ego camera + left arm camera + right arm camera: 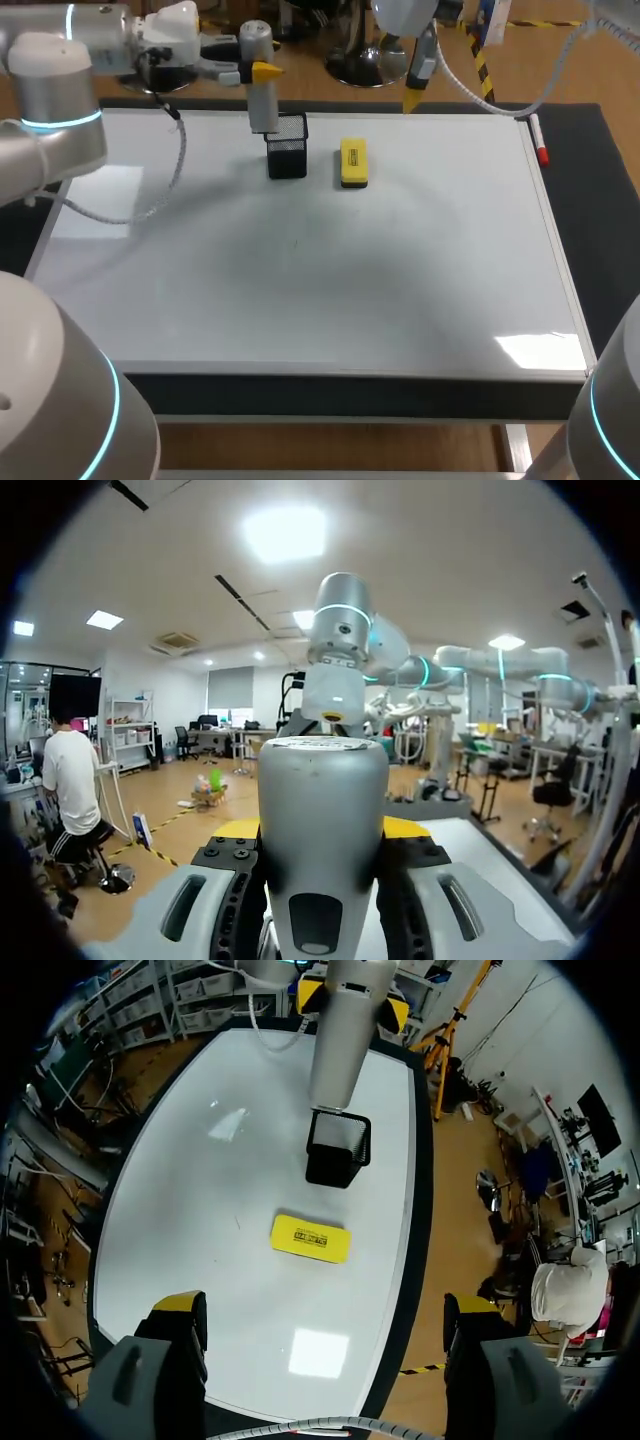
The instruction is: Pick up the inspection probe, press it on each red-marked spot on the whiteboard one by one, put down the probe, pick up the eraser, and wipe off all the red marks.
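The inspection probe (263, 108) is a smooth, pale grey cylinder with a flat, slightly darker top cap and, low on the side facing the wrist camera, a small dark oval window. It stands upright in the left claw (258, 72), whose two yellow-tipped fingers (236, 827) press on it from opposite sides, so that claw is closed on the probe. The probe hangs over the black mesh holder (287, 146), which stands on the whiteboard (300, 290) near the far edge of the tabletop, somewhat left of the middle. From the right wrist view the probe's lower end seems to sit at the holder's open rim, though whether it touches the mesh is hard to make out. Just beside the holder, toward the right edge, lies the eraser (353, 162), a flat yellow block with a dark underside, apart from the holder and lying on the board. The right claw (325, 1310) hangs above the far edge of the tabletop with its fingers spread wide, gripping nothing (the eraser and holder lie ahead of it on the board). A red-capped marker (539, 140) rests along the right edge of the whiteboard, near the far right corner.
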`<state>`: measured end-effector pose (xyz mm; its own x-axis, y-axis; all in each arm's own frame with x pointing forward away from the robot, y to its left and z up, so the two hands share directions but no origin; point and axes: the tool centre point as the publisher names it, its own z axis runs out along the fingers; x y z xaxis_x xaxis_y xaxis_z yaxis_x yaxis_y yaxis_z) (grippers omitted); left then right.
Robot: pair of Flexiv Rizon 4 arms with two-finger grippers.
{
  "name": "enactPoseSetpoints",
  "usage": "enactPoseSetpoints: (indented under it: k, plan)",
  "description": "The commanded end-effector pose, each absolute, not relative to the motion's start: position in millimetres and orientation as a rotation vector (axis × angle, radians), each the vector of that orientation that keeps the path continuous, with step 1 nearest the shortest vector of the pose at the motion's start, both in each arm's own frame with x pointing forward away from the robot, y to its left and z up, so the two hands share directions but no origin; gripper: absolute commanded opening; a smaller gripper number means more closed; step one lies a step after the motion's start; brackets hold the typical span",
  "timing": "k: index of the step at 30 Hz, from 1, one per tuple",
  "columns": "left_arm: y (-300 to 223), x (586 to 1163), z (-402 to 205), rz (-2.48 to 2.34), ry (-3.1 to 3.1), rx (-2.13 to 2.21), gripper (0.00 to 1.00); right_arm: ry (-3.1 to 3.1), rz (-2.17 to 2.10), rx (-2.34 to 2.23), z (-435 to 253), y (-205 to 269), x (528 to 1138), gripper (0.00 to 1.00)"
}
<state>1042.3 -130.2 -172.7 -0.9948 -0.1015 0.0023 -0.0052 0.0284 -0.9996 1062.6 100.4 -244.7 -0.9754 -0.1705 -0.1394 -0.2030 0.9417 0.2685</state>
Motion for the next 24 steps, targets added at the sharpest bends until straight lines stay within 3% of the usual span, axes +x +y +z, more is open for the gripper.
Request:
enactPoseSetpoints:
  k: [1, 24]
  plan:
    - [-141.1, 1045.4, -177.0, -2.121, 2.17, -0.156, 0.0, 2.986, 0.425, -0.29, -244.0, 100.2, 1063.6, 1.0]
    - [-155.5, 1067.4, -191.6, -2.184, 2.131, -0.002, 0.0, 2.986, 0.425, -0.29, -244.0, 100.2, 1063.6, 1.0]
